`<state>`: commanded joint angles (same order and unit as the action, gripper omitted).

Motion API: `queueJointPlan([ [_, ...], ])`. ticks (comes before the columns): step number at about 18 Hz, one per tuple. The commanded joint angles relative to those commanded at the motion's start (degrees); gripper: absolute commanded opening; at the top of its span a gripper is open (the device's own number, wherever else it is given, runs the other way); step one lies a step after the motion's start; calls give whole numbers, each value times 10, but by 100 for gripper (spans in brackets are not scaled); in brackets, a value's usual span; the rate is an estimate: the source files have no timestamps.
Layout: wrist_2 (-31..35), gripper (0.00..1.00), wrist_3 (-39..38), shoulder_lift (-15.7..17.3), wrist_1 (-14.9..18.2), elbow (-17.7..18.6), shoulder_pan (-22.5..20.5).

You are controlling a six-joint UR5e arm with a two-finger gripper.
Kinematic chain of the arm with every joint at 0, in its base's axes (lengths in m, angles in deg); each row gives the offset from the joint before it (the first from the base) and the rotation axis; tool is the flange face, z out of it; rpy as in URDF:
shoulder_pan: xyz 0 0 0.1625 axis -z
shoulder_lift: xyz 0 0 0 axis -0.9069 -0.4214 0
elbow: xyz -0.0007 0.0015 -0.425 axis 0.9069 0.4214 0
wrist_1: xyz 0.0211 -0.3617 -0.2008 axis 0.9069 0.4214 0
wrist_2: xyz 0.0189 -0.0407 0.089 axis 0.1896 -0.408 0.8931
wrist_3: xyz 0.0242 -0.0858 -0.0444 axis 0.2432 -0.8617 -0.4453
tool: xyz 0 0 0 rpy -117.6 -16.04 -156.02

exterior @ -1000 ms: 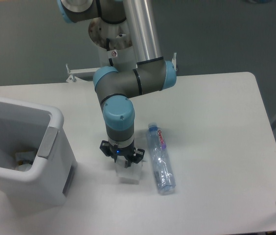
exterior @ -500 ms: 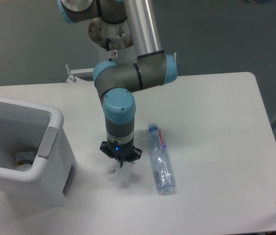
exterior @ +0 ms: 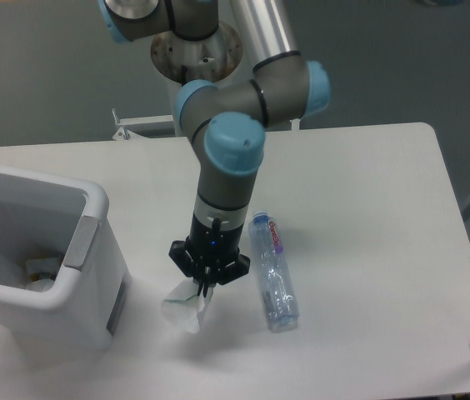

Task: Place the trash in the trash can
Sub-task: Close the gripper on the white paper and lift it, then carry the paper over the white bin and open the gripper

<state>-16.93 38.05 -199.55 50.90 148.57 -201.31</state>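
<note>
1 carton (exterior: 182, 307) pinched in the closed claw (exterior: 204, 289), 1 bottle (exterior: 273, 271) beside, 1 bin (exterior: 93, 250).

Single fixed view, high, angled down across the table (exterior: 368, 217) toward the arm's base; perhaps mid-range

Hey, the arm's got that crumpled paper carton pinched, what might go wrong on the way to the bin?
1. The pincer seems to grip the white carton only by its upper edge, with most of it dangling below; it may slip out mid-move.
2. The hanging carton sits lower than the rim of the trash can, so without more lift it might snag on the wall.
3. The plastic bottle lies close beside the pincer; a sideways swing might knock it rolling.
</note>
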Motion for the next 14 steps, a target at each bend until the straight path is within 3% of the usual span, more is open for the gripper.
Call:
queueJointPlan([
  [7, -93, 0, -79, 2, -2, -89, -5],
  [14, -124, 0, -92, 36, -3, -91, 41],
])
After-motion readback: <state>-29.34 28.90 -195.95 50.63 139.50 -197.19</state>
